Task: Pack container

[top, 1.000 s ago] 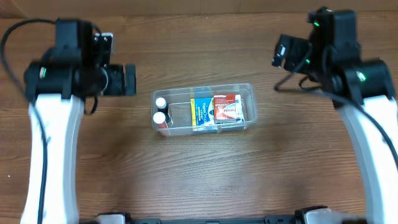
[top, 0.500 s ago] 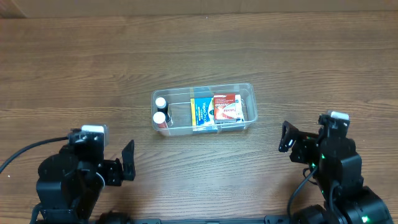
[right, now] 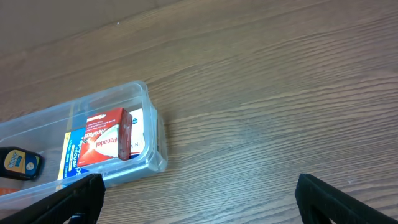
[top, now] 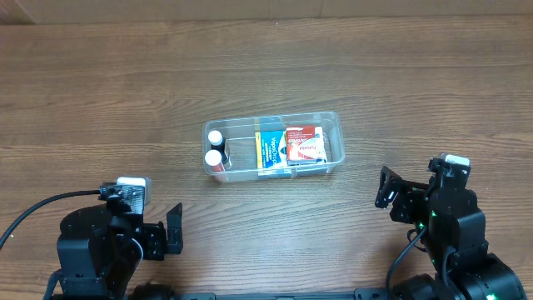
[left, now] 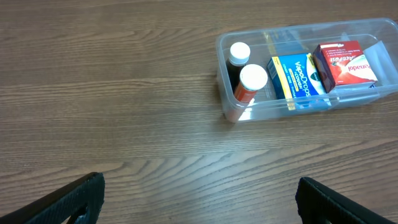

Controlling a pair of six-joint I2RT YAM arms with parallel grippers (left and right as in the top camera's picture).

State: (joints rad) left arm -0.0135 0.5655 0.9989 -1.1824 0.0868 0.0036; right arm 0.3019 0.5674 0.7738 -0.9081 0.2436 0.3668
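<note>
Overhead: container (top: pixel 241 150) appeared packed; left gripper (top: pixel 171 232) and right gripper (top: pixel 386 188) gaped empty, near. Risk: careless approach could shove it.

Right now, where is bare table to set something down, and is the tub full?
Bare wood lies along the far side of the container, and on its near side between the left gripper and right gripper. Inside is crowded: bottles at the left end, boxes filling the right, a slim gap between.

The table (top: pixel 266 67), apparently wooden, carries the clear container (top: pixel 241 152) near its middle.
</note>
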